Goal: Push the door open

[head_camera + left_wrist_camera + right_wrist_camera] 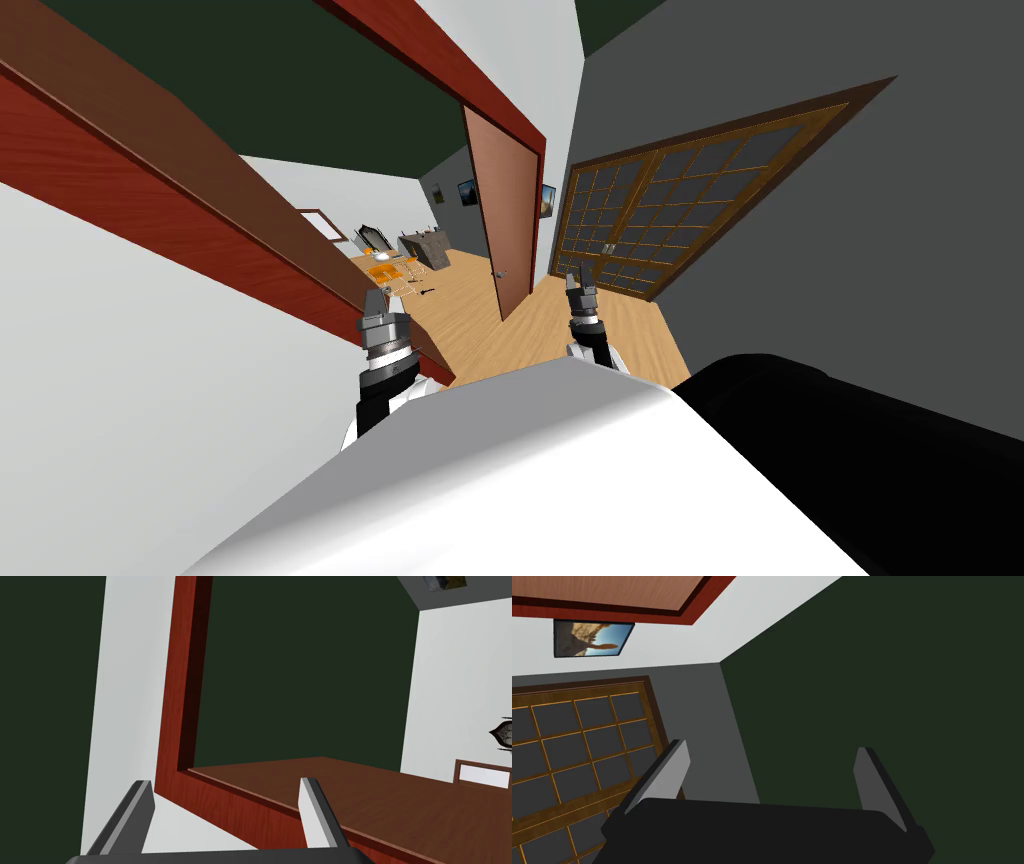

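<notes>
A plain brown door (505, 215) with a small handle (498, 272) stands swung open into the room beyond, hinged at the right side of a red-brown frame (200, 210). My left gripper (383, 298) is up against the frame's left jamb, well left of the door. In the left wrist view the left gripper (225, 803) is open and holds nothing, with the jamb (175, 701) just beyond its fingers. My right gripper (579, 274) hovers right of the door's free edge. It is open and empty in the right wrist view (769, 776).
A dark gridded double door (680, 195) fills the grey wall on the right, and it appears beside the right gripper (577, 741). White wall (120, 400) is close on my left. Through the doorway a wooden floor (460, 300) leads to distant furniture (400, 260).
</notes>
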Tool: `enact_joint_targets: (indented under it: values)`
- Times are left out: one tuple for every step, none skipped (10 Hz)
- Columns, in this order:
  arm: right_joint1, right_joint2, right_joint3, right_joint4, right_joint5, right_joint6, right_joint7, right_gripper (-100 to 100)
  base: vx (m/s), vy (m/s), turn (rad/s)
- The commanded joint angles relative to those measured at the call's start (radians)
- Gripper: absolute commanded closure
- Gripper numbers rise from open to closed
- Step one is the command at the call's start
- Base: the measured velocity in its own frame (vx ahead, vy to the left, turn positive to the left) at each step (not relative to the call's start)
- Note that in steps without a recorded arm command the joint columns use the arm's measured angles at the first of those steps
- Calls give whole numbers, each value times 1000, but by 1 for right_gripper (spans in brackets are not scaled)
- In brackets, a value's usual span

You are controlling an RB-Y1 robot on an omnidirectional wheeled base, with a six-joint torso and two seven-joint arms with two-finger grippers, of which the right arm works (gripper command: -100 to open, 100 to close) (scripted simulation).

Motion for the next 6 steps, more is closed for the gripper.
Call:
enact_joint_targets:
  values:
    - [-14, -10, 6, 34, -2, -4, -1, -100, 51, -26, 53]
    - [-20, -13, 9, 48, -3, -5, -2, -100, 99, -36, 55]
    - [-31, -20, 13, 75, -4, -8, -3, -100, 127, -48, 46]
    - [-37, -24, 16, 89, -5, -10, -3, -100, 113, -39, 41]
    - [-45, -28, 19, 108, -6, -12, -4, -100, 102, -41, 43]
    - [-53, -32, 23, 128, -7, -14, -4, -100, 93, -42, 42]
